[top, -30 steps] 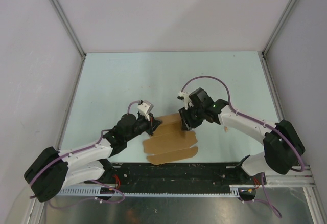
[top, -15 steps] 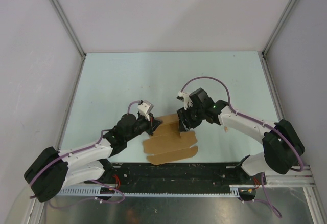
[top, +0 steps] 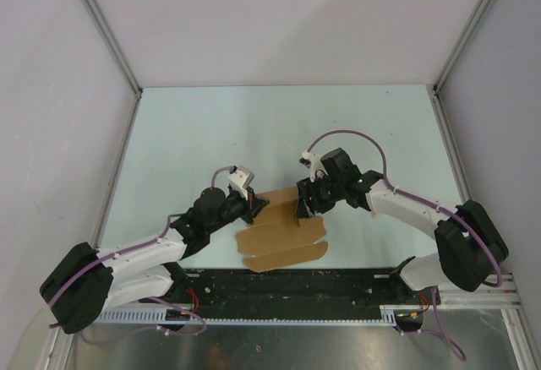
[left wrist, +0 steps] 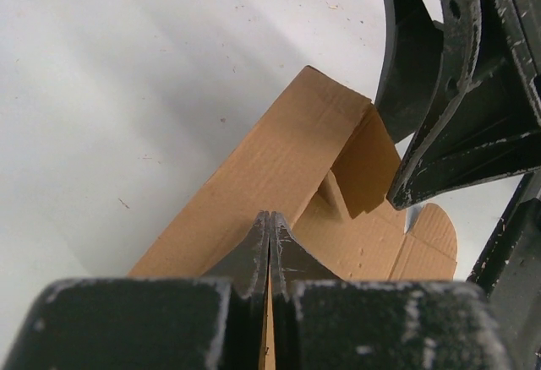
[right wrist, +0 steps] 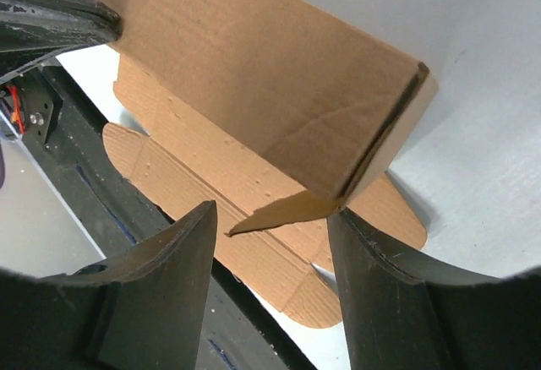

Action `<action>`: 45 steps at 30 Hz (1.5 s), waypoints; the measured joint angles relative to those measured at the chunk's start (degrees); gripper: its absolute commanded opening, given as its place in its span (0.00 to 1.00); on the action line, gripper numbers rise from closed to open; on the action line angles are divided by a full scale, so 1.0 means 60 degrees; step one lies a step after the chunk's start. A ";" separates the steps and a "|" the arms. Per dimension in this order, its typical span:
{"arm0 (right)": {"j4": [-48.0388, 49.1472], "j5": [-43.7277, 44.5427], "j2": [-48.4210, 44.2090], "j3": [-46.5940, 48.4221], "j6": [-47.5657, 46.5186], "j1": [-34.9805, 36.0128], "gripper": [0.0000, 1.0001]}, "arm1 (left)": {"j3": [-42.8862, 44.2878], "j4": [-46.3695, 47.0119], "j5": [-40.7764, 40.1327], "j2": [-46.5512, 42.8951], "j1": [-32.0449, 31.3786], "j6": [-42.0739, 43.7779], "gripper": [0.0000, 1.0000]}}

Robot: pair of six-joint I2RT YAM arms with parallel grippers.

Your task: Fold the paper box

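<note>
The paper box (top: 283, 239) is a brown cardboard sheet lying partly flat near the table's front edge, with its far long panel (right wrist: 254, 74) raised upright. My left gripper (top: 255, 209) is shut on the left end of that raised panel (left wrist: 279, 159), and a sliver of cardboard shows between its closed fingertips (left wrist: 270, 218). My right gripper (top: 302, 207) stands open at the panel's right end. A small end flap (right wrist: 283, 211) pokes into the gap between its fingers (right wrist: 397, 302), and its right finger stands at the panel's corner. In the left wrist view the right fingers (left wrist: 439, 108) hang beside that flap.
A black rail (top: 296, 285) runs along the near edge, just below the sheet's front flaps. Pale table surface (top: 254, 133) stretches behind the box to the white back wall. Metal frame posts (top: 118, 57) stand at the far corners.
My right gripper's jaws have spread wider and the arm has shifted slightly right. The left gripper has kept its hold and the box has stayed in place.
</note>
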 measured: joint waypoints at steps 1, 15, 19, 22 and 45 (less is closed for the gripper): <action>0.0076 -0.0055 -0.0066 -0.0084 0.0066 -0.0062 0.60 | 0.0000 0.0000 0.0000 0.0000 0.0000 0.0000 0.00; 0.2098 -0.1096 -0.0568 -0.1137 0.1126 -0.0663 0.60 | 0.0000 0.0000 0.0004 0.0000 0.0000 0.0000 0.00; 0.2794 -0.1359 -0.0568 -0.1355 0.1439 -0.0663 0.60 | 0.0000 0.0000 0.0004 0.0000 0.0000 0.0000 0.00; 0.3147 -0.1497 -0.0568 -0.1428 0.1621 -0.0659 0.60 | 0.0000 0.0000 0.0004 0.0000 0.0000 0.0000 0.00; 0.0466 0.2240 -0.2973 -0.1483 0.0452 -0.1242 0.59 | 0.0000 -0.0040 0.0004 0.0055 0.0000 0.0004 0.00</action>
